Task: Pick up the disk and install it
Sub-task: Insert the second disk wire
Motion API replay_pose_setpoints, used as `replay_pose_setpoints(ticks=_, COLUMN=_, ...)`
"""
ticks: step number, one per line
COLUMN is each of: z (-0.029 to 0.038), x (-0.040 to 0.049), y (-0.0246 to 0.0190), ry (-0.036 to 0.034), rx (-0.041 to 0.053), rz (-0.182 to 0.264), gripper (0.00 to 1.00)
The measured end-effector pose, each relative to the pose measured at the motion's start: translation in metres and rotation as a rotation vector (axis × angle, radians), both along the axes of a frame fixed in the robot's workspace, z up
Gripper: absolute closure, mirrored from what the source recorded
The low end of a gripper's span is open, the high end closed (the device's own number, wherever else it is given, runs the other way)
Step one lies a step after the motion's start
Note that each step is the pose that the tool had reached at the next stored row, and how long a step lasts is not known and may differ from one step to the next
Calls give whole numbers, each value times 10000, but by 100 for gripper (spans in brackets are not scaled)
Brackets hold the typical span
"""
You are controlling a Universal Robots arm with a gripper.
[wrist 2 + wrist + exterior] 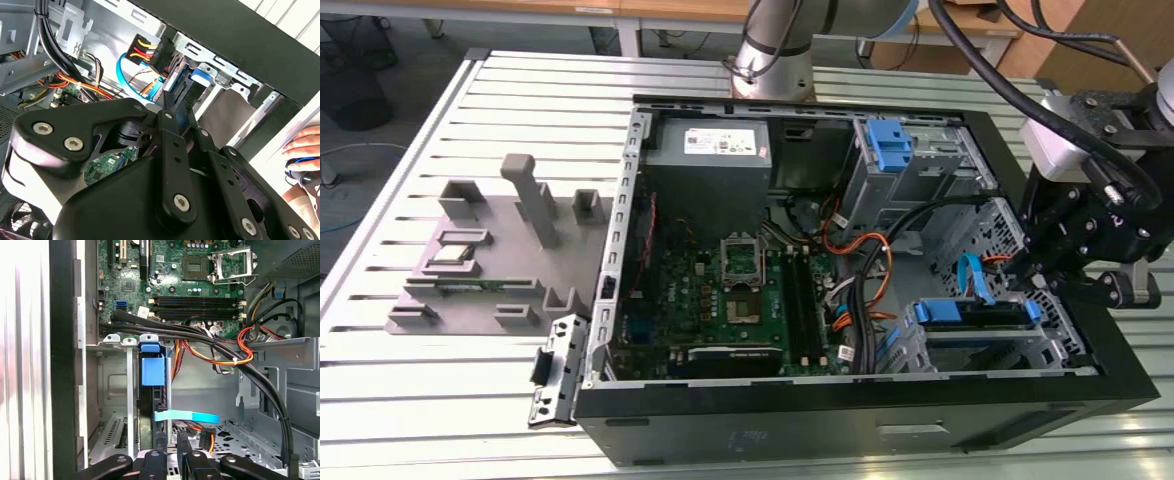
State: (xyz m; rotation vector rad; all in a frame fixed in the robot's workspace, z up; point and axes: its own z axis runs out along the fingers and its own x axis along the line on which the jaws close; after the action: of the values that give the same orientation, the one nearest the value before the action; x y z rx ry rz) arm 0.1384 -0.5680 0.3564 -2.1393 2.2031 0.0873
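Observation:
The disk [970, 314] lies in the drive cage at the case's near corner on the exterior view's right, its blue rails showing at both ends. In the first wrist view the disk [151, 371] stands edge-on in its bay slot, a blue tab on its end. My gripper [1051, 278] hovers just beside and above that cage. In both wrist views the black fingers [159, 442] stand close together with nothing between them, and the gripper [175, 102] tips point at the disk's blue rail [199, 78]. A light-blue data cable [187, 416] crosses between the fingers and the disk.
The open black computer case [854, 410] lies on a slatted metal table [454, 400]. Black, orange and red cable bundles [235, 357] run past the drive cage. A grey power-supply box [720, 145] sits at the back. A grey fixture block [494, 260] stands beside the case. A person's hand [302, 145] rests outside the case.

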Motion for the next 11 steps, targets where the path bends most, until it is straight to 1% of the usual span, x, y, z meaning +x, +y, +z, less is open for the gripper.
replay_pose_setpoints(ticks=6, z=0, x=0, y=79, ry=0, rx=2, rz=0, gripper=76)
replay_pose_setpoints(ticks=11, z=-1, x=0, y=132, ry=0, rx=27, rz=0, gripper=76)
